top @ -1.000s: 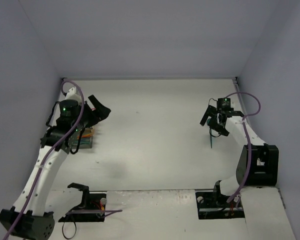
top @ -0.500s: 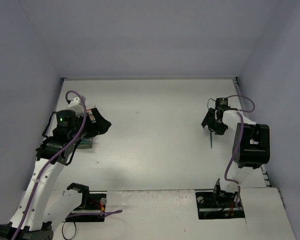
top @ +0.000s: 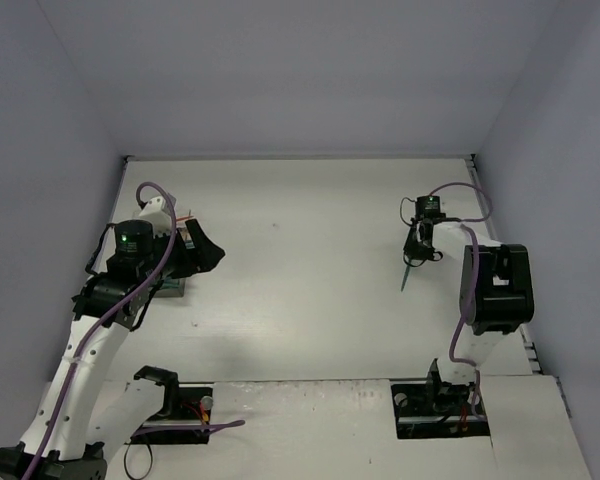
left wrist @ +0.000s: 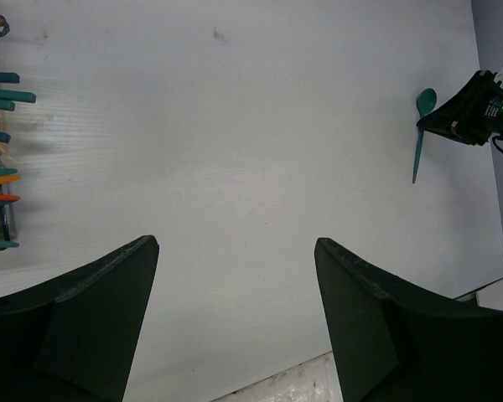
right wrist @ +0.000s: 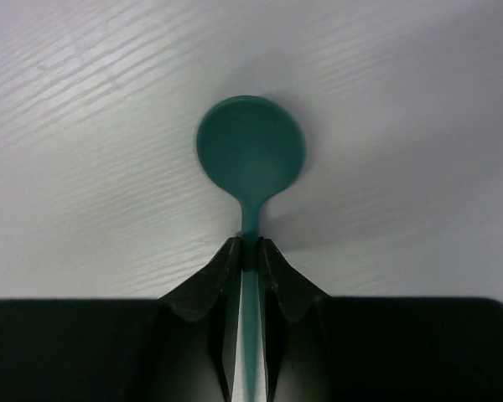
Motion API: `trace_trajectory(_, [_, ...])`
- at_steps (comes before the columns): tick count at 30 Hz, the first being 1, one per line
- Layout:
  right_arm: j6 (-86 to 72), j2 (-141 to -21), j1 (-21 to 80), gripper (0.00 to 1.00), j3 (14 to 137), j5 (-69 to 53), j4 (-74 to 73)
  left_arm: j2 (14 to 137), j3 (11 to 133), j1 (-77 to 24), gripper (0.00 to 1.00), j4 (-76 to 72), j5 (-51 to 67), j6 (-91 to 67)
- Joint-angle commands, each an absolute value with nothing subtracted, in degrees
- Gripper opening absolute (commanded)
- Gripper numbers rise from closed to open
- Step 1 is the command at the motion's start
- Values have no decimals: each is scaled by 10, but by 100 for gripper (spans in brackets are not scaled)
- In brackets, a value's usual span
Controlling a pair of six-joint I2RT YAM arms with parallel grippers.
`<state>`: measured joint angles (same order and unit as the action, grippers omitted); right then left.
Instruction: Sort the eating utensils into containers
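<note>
pinched the teal spoon (right wrist: 250,151) by its slim handle with the right gripper (right wrist: 249,251), dark jaws closed tight on either side. held the round bowl just ahead of the fingertips, close over the white table (right wrist: 402,100), with a soft shadow under it. spread the left gripper (left wrist: 235,247) wide, with nothing between its jaws. faced bare table ahead. found the container (top: 172,287) off to that gripper's left, with teal and orange utensil handles (left wrist: 4,98) sticking out sideways, and the gripped spoon well apart, ahead and to the right.
</note>
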<state>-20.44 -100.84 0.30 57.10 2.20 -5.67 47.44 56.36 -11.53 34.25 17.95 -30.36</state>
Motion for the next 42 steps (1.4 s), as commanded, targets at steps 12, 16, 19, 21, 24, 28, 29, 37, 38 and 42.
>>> trace_trajectory(12, [-254,-1007,259,0,692,-34,-74,471,586,-176,72,315,205,-328])
trace_trajectory(16, [-272,-991,327,0,760,-46,-76,483,580,-249,72,296,146,-361])
trace_trajectory(19, [-289,-978,365,0,789,-53,-76,493,566,-318,72,261,91,-391])
trace_trajectory(21, [-298,-965,388,0,800,-55,-76,504,562,-357,72,246,47,-400])
trace_trajectory(24, [-314,-948,412,0,812,-64,-76,533,562,-407,72,227,-1,-420])
trace_trajectory(28, [-337,-922,435,0,812,-65,-76,571,557,-458,72,185,-51,-449])
trace_trajectory(29, [-339,-913,439,0,811,-65,-76,584,560,-463,71,181,-61,-451])
trace_trajectory(37, [-364,-854,446,0,785,-61,-75,643,567,-506,65,142,-90,-475])
trace_trajectory(38, [-366,-848,446,0,782,-62,-75,650,567,-507,64,138,-90,-482])
trace_trajectory(42, [-371,-824,446,0,767,-61,-76,665,568,-514,57,118,-101,-492])
